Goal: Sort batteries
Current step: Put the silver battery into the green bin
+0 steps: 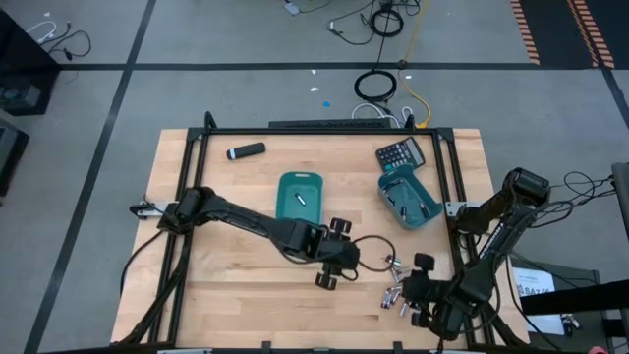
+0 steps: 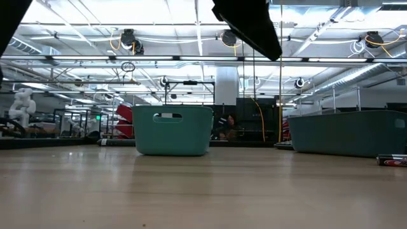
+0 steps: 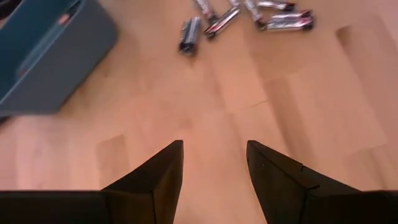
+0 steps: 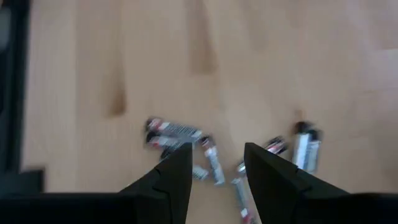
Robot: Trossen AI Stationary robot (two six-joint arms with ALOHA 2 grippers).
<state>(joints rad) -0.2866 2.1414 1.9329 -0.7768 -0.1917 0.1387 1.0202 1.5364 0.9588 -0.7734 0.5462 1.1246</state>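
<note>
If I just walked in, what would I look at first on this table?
Probably the little pile of batteries near the table's front edge, with the right tool open right over them. Then the two teal bins in the middle, and the left tool, open and empty above bare wood.

Wooden table (image 1: 236,285) in a black frame, two teal bins, one (image 1: 300,195) near the middle, one (image 1: 409,198) tilted to its right, dark calculator (image 1: 400,153) touching the second bin, black cylinder (image 1: 245,150) with white tip, cables (image 1: 376,86) on the floor
</note>
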